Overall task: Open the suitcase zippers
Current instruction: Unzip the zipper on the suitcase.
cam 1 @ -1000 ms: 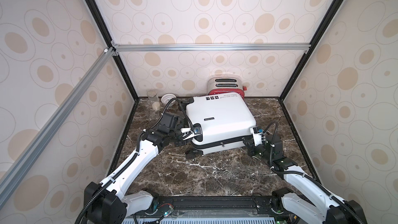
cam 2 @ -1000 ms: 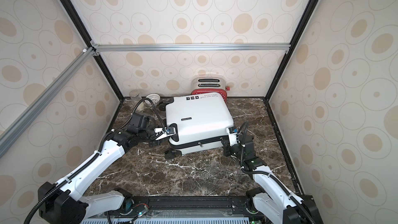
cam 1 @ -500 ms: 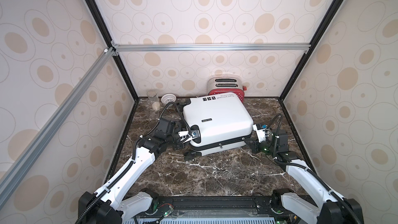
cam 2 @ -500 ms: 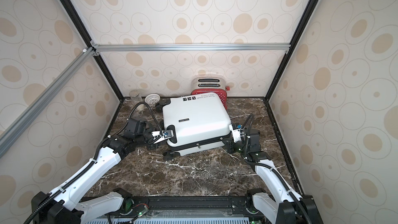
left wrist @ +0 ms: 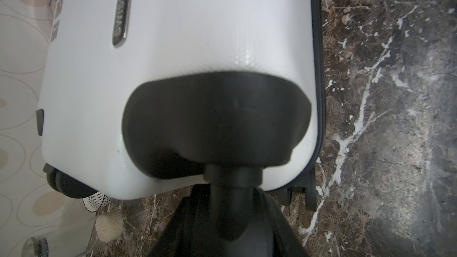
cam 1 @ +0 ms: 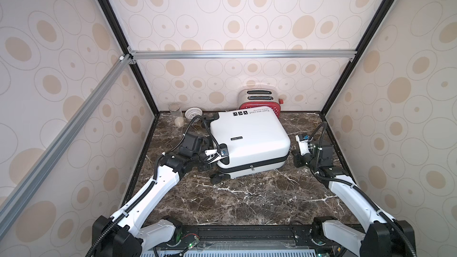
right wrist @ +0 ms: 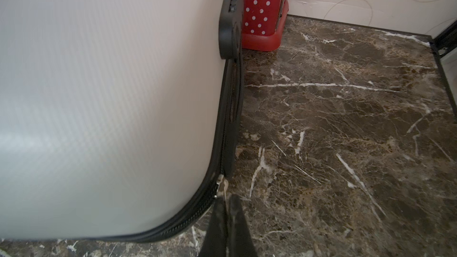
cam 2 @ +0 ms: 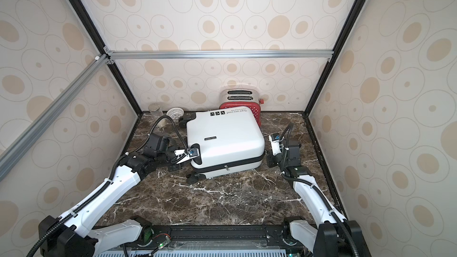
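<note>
Near the surface's point(cam 1: 247, 194) back edge lies the suitcase point(cam 1: 249, 134); our right fingers point(right wrist: 215, 223) pinch its zipper pull point(right wrist: 220, 186), and our left fingers point(left wrist: 173, 233) clamp one wheel point(left wrist: 231, 213).

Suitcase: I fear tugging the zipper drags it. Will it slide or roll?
Likely slides, not rolls: the suitcase lies on its face on the polished table, not on its wheels. The shell looks stiff. The left pincer around a wheel should brace it.

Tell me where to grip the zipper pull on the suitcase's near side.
Probably pinch the metal tab by its free end, coming in low from the robot's side: it hangs off the zipper track on the suitcase wall facing that way.
</note>
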`<control>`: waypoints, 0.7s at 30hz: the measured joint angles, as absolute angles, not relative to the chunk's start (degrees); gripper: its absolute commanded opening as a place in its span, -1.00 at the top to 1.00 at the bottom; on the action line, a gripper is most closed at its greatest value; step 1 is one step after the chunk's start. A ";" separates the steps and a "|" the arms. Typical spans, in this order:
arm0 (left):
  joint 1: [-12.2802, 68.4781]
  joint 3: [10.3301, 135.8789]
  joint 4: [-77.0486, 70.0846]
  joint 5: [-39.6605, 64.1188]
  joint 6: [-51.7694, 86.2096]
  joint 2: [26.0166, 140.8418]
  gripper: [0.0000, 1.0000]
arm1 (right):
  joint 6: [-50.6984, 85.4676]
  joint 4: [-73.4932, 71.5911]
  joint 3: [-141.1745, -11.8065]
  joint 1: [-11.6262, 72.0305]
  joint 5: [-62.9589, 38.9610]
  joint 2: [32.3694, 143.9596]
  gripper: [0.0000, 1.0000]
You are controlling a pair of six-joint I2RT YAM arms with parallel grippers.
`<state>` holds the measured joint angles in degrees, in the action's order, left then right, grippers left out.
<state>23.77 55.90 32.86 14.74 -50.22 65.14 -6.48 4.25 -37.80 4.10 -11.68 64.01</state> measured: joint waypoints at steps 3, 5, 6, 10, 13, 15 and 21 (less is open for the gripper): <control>23.77 55.31 32.73 14.90 -50.19 64.25 1.00 | -7.99 4.34 -40.88 3.92 -12.01 68.10 1.00; 23.77 54.81 32.69 15.16 -50.15 63.53 1.00 | -8.45 4.32 -43.44 3.60 -13.32 71.44 1.00; 23.77 54.59 32.69 15.22 -50.13 63.24 1.00 | -8.45 4.19 -44.36 3.49 -14.13 72.77 1.00; 23.42 53.43 32.73 15.40 -49.34 61.73 0.85 | -7.44 1.45 -47.00 2.68 -19.46 77.73 1.00; 23.18 52.66 32.32 15.62 -47.86 61.01 0.22 | -6.46 -0.01 -46.98 2.48 -21.32 78.41 1.00; 23.18 52.36 32.16 15.77 -45.84 60.64 -0.32 | -6.07 -1.32 -46.11 2.39 -21.91 77.80 1.00; 21.61 53.82 31.75 13.37 -34.24 58.65 -0.73 | -5.87 -2.76 -40.75 2.92 -20.71 71.79 1.00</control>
